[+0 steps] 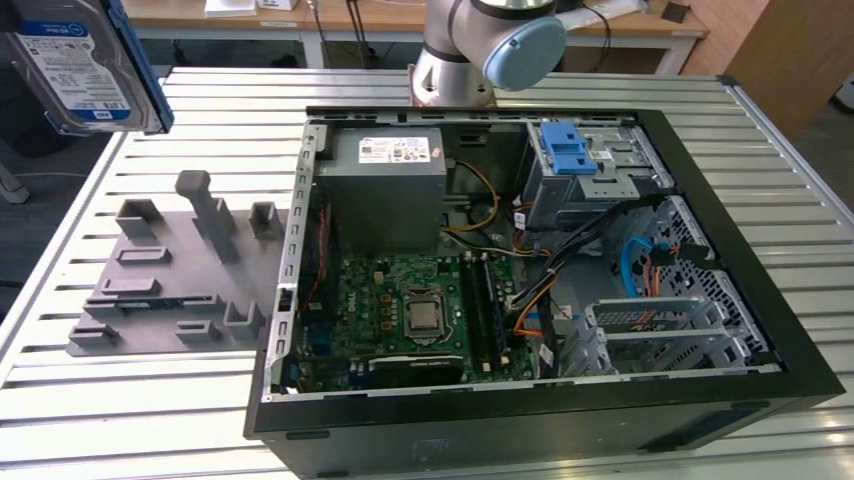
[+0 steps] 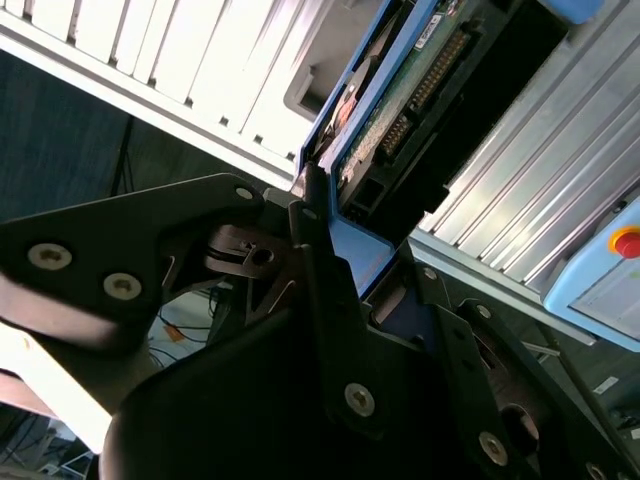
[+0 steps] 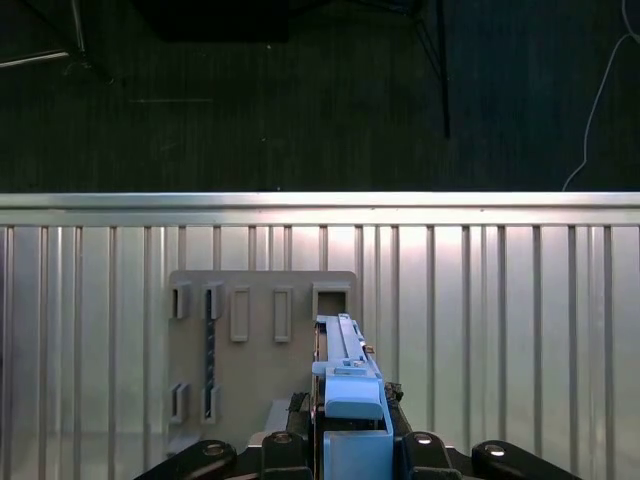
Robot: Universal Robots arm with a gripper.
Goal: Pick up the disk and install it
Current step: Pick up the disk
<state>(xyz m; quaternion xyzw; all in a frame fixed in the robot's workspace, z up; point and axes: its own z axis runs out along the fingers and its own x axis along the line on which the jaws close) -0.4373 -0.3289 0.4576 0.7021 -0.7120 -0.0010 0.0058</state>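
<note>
Nearest, in the first wrist view: end effector (image 3: 350,425) clamped on the disk (image 3: 345,375), edge-on and lifted clear. Beneath, grey slotted holder (image 3: 260,335) on the ribbed tabletop (image 3: 500,330). Beyond, in the exterior view, open computer case (image 1: 534,250) beside that holder.

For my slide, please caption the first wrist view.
Gripper holds the disk above the grey holder plate on the slatted table.

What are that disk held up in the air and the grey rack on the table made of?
The disk: apparently a silver metal body, judging by its dull sheen, with a smooth blue plastic frame. The grey rack: probably matte plastic, evenly dull with no shine.
</note>
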